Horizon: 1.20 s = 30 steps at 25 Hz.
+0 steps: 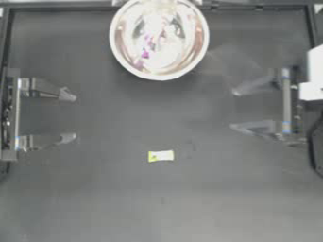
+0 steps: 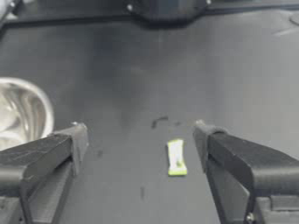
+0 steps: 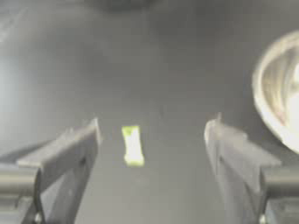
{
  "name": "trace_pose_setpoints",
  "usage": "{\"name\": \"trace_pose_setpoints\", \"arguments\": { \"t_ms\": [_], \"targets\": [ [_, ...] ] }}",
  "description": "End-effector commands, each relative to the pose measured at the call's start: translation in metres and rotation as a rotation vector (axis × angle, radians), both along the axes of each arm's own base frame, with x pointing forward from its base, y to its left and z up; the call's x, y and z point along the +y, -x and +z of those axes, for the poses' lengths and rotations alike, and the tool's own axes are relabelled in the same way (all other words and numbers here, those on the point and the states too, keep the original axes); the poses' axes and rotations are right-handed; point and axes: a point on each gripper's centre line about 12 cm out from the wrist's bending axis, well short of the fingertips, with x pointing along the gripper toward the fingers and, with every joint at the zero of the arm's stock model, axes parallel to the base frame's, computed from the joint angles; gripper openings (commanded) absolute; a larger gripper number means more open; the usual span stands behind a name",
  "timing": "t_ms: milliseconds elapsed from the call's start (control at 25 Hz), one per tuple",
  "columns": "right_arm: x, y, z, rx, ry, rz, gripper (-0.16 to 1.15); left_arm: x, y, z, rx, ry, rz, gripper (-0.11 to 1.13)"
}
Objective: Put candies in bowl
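One yellow-green candy lies flat on the dark desk, in the open middle area, well apart from the bowl. In the left wrist view the candy sits on the desk between and beyond that arm's own jaws; the right wrist view shows it the same way between the right arm's jaws. Nothing touches it.

The bowl stands at the far edge of the desk, near the middle. Its shiny inside holds blurred spots of magenta and pale colour that look like candies, though how many cannot be made out. Part of its rim shows in the left wrist view and in the right wrist view.

The left gripper is at the left side of the desk, jaws spread wide, holding nothing. The right gripper is at the right side, nearer the bowl, its jaws also spread wide and empty. Both are well apart from the candy.
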Motion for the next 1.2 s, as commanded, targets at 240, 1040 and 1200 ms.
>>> {"name": "trace_pose_setpoints", "arguments": {
  "t_ms": [240, 1040, 1200],
  "targets": [
    [-0.004, -0.083, -0.02, 0.331, -0.02, 0.081, 1.0, 0.0, 0.004, -0.004, -0.009, 0.011, 0.006, 1.01],
    [0.03, -0.172, -0.1, 0.582, 0.0, 0.205, 1.0, 0.0, 0.007, -0.007, -0.01, 0.018, 0.009, 1.01],
    [0.033, -0.179, -0.108, 0.572, 0.003, 0.211, 1.0, 0.0, 0.007, -0.007, -0.012, 0.018, 0.007, 1.01]
  ]
}}
